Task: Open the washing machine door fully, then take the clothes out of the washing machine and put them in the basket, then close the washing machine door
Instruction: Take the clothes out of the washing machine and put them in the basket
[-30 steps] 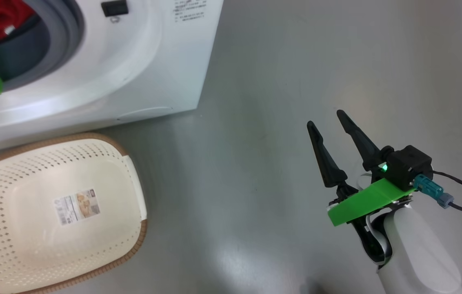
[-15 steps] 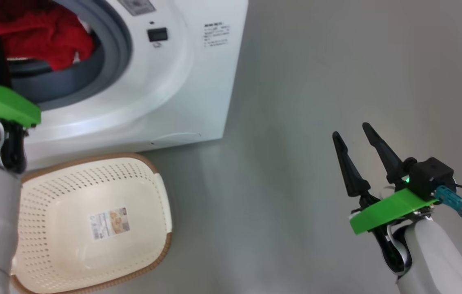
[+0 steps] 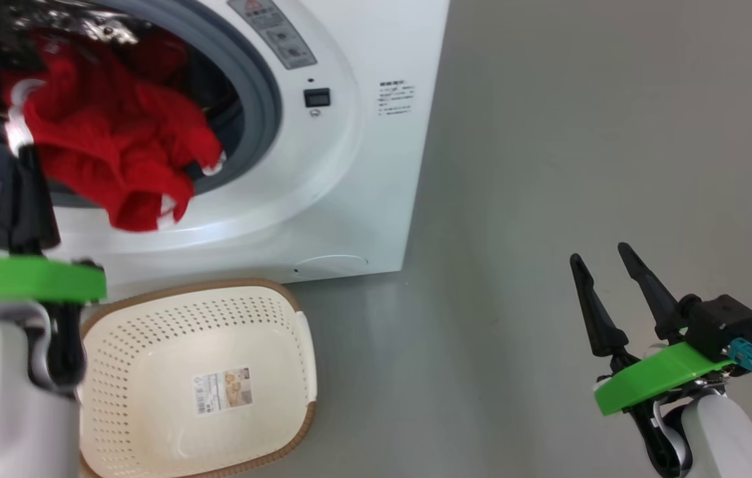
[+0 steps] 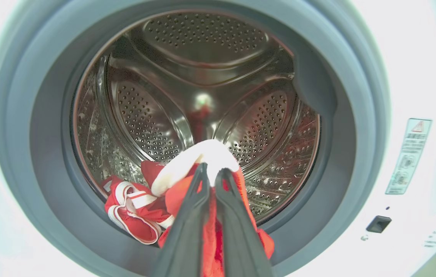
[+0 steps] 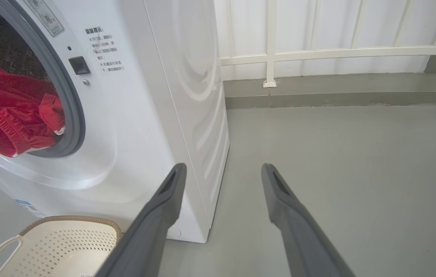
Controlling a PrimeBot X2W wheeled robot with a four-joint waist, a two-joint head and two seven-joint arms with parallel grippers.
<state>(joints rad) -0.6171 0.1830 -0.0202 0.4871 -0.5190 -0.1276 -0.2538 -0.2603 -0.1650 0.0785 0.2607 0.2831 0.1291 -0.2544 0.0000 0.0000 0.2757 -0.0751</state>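
Gripping a white-trimmed fold of the red clothes (image 3: 117,153), the left tool (image 4: 211,171) is pinched nearly closed at the mouth of the washing machine (image 3: 349,166). The held garment drapes from the steel drum (image 4: 202,57) over the grey seal (image 3: 263,106), its lower edge hanging before the machine's white face; more red-and-white cloth lies low in the drum. The basket (image 3: 306,345) stands on the floor (image 3: 549,166) just before the machine, below the opening, a paper label (image 3: 223,392) on its bottom. The right tool (image 3: 599,253), well apart at the right, hangs above the floor, fingers spread wide, holding nothing
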